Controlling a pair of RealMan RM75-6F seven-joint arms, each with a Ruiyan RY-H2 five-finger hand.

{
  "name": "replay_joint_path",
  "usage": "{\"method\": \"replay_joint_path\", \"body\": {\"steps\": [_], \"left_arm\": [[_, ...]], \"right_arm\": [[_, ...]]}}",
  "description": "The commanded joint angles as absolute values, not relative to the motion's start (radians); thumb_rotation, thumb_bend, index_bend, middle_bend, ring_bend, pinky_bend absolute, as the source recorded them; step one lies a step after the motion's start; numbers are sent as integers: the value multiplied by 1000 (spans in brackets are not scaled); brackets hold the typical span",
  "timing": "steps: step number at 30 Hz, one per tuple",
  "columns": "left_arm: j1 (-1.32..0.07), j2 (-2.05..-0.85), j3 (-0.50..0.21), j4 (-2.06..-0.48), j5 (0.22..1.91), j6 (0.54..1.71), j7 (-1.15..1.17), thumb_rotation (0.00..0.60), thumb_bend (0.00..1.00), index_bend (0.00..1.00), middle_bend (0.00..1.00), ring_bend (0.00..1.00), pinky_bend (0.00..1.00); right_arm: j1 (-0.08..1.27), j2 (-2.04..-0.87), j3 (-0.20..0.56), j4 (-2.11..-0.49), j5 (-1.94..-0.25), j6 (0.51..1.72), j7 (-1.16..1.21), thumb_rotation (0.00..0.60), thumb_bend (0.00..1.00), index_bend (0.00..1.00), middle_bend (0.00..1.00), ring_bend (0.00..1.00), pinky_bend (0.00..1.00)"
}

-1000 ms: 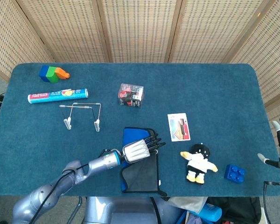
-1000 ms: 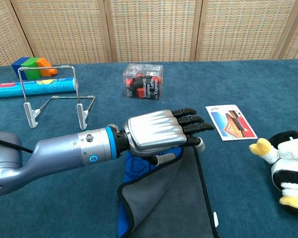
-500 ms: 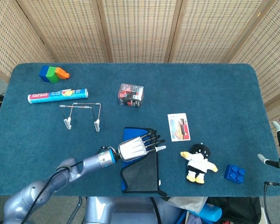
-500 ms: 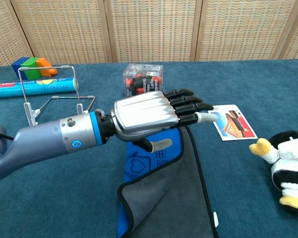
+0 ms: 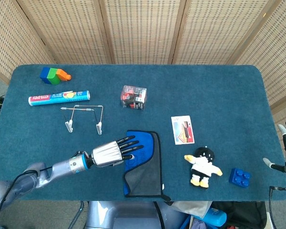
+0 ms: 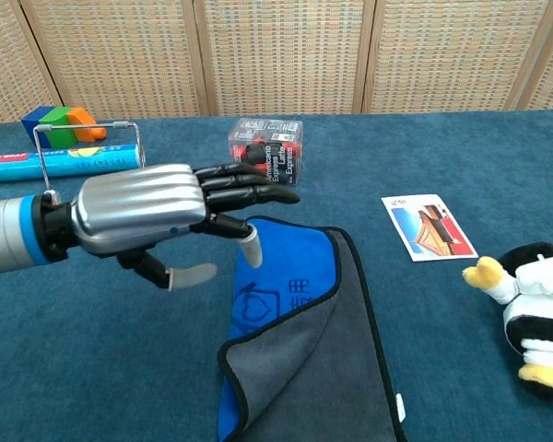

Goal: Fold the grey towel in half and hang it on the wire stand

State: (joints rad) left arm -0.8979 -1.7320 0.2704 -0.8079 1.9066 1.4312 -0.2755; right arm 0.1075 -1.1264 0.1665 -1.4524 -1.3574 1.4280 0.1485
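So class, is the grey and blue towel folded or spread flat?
Partly folded: the grey and blue towel has one grey corner lapped over its blue side.

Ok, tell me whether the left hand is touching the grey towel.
Apart. In the chest view the left hand hangs open above the table, with its fingertips raised over the blue edge of the grey towel.

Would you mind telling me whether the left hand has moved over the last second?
Yes. The left hand has drawn back leftward over the grey towel, toward the wire stand.
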Motion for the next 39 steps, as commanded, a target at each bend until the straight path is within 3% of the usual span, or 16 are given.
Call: {"method": "replay_joint_path", "body": {"steps": [1, 11, 17, 24, 29, 39], "left_arm": [[-858, -1736, 309, -787, 1932, 1444, -333, 600, 487, 371, 0, 0, 0], [-856, -1751, 305, -798, 1955, 1405, -310, 600, 487, 380, 0, 0, 0], [-858, -1761, 309, -793, 1978, 1395, -299, 600, 476, 292, 0, 0, 0], [-857, -1786, 305, -787, 1994, 1393, -285, 600, 463, 289, 0, 0, 0], [-857, -1807, 301, -772, 1998, 1377, -275, 600, 462, 233, 0, 0, 0], [-848, -1837, 305, -749, 2002, 1366, -283, 600, 462, 285, 0, 0, 0]], "right_arm": [[109, -1127, 166, -1452, -1355, 1424, 145, 600, 0, 0, 0, 0, 0], [110, -1130, 165, -1454, -1352, 1423, 131, 600, 0, 0, 0, 0, 0], [110, -1128, 167, -1449, -1348, 1417, 145, 600, 0, 0, 0, 0, 0], [109, -1126, 168, -1450, -1346, 1416, 146, 600, 0, 0, 0, 0, 0], [110, -1124, 167, -1452, -1345, 1411, 148, 600, 0, 0, 0, 0, 0], [110, -1124, 168, -1450, -1342, 1408, 152, 600, 0, 0, 0, 0, 0]]}}
